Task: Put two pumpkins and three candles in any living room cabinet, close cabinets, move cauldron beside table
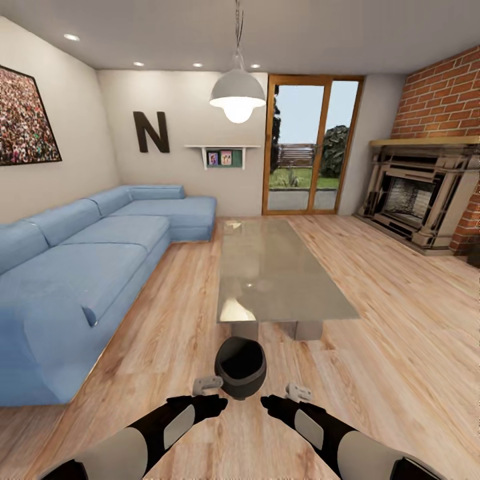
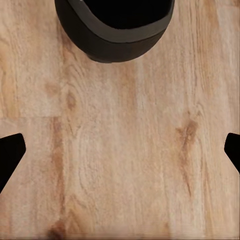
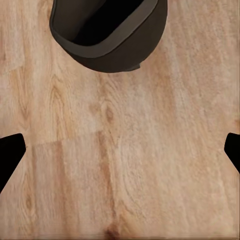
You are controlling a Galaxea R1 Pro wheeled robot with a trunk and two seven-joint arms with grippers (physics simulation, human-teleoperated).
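Blue sofa (image 1: 80,267) far left, off the working area; left gripper (image 1: 208,384) fingers spread, holding nothing, just beside the cauldron (image 1: 241,367); cauldron sits on the wood floor (image 1: 373,347) at the near end of the table (image 1: 273,273), likely already placed next to it; right gripper (image 1: 298,391) also spread, empty, flanking the pot; fireplace (image 1: 420,193) far right.
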